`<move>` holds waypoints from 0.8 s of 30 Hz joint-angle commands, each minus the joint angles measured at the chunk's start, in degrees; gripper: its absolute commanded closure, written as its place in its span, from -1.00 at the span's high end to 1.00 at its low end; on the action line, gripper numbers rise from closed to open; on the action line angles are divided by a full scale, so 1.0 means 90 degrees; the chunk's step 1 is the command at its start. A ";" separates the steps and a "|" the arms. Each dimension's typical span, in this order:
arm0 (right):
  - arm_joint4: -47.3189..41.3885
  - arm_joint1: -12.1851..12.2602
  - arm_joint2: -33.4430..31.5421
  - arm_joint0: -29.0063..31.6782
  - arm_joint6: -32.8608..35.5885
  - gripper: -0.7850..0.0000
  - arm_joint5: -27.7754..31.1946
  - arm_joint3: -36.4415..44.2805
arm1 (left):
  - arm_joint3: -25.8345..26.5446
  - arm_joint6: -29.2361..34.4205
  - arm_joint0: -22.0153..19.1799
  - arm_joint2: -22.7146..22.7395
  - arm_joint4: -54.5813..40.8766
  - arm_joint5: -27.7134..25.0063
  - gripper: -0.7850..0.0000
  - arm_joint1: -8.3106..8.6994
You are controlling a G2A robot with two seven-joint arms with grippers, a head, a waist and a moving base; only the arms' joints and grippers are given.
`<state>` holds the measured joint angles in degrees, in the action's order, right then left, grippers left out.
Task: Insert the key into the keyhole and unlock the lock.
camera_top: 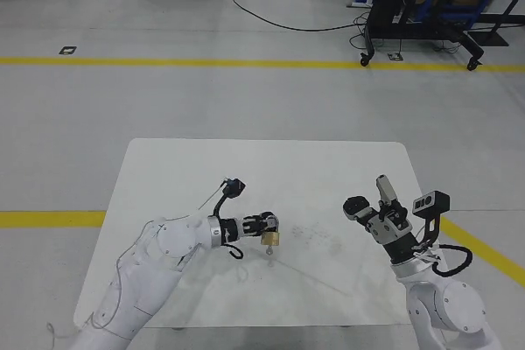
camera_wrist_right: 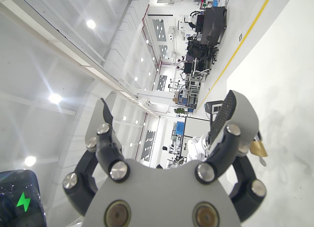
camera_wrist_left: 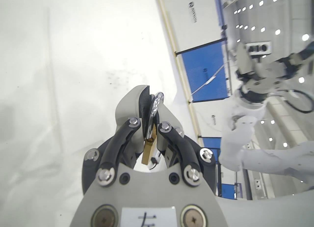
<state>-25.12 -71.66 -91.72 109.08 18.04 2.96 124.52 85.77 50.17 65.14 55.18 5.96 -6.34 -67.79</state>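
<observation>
**Two arms over the worktop [camera_top: 332, 175], lock in hand.** The lock [camera_top: 269, 237], a small brass padlock, serves as the reference point for all positions.

**Left pincer [camera_top: 264, 226].** It is pressed together on the lock and holds it clear of the worktop, above the middle of the surface. In the left wrist view the left pincer [camera_wrist_left: 150, 97] shows its two pads closed on a flat silver metal part, probably the shackle. The brass body of the lock [camera_wrist_left: 149, 150] sits edge-on between the finger links, closer to the palm.

**Key [camera_top: 269, 251].** A small silver piece touches the lock's body on the side nearer the robot. In the right wrist view the key [camera_wrist_right: 263, 162] appears as a round silver tab. It sits just beside the brass lock [camera_wrist_right: 258, 148], which is partly hidden behind a finger of that arm.

**Right pincer [camera_top: 372, 199].** It stands well apart from the lock, towards the worktop's right edge, and is raised off the surface. Its fingers are spread wide and hold nothing (the ribbed pads face each other across a broad gap). The right wrist view shows the right pincer [camera_wrist_right: 166, 101] tilted, with the room beyond it.
</observation>
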 commanded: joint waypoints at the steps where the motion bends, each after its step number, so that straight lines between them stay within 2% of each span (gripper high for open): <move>1: 0.0000 0.0000 -0.0002 0.0003 -0.0001 1.00 0.0000 0.0001 | -0.0086 0.0222 -0.0289 -0.0347 0.0595 0.0125 -1.00 -0.0041; 5: 0.0000 0.0000 -0.0002 0.0003 -0.0001 1.00 0.0000 0.0001 | -0.0270 0.0145 -0.0522 -0.0642 0.0851 0.0423 -1.00 -0.0127; 6: 0.0000 0.0000 -0.0002 0.0003 -0.0001 1.00 0.0000 0.0001 | -0.0296 0.0140 -0.0562 -0.0693 0.0953 0.0497 -0.65 -0.0137; 7: 0.0000 0.0000 -0.0002 0.0003 -0.0001 1.00 0.0000 0.0001 | -0.0305 0.0127 -0.0586 -0.0733 0.1023 0.0528 -0.40 -0.0146; 8: 0.0000 0.0000 -0.0002 0.0003 -0.0001 1.00 0.0000 0.0001 | -0.0337 0.0110 -0.0593 -0.0754 0.1085 0.0595 -0.02 -0.0150; 9: 0.0000 0.0000 -0.0002 0.0003 -0.0001 1.00 0.0000 0.0001 | -0.0348 0.0111 -0.0602 -0.0773 0.1148 0.0663 1.00 -0.0153; 13: 0.0000 0.0000 -0.0002 0.0003 -0.0001 1.00 0.0000 0.0001 | -0.0312 0.0034 -0.0545 -0.0698 0.1285 0.0821 1.00 -0.0128; 17: 0.0000 0.0000 -0.0002 0.0003 -0.0001 1.00 0.0000 0.0001 | -0.0206 0.0064 -0.0373 -0.0340 0.1008 0.0898 1.00 -0.0051; 21: 0.0000 0.0000 -0.0002 0.0003 -0.0001 1.00 0.0000 0.0001 | 0.0047 -0.0128 -0.0134 0.0351 0.0473 0.0649 1.00 0.0068; 24: 0.0000 0.0000 -0.0002 0.0003 -0.0001 1.00 0.0000 0.0001 | 0.0558 -0.0497 0.0172 0.1001 0.0503 0.0369 1.00 0.0199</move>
<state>-25.11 -71.66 -91.73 109.11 18.03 2.96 124.53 89.05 46.74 65.70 62.16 10.06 -2.19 -66.37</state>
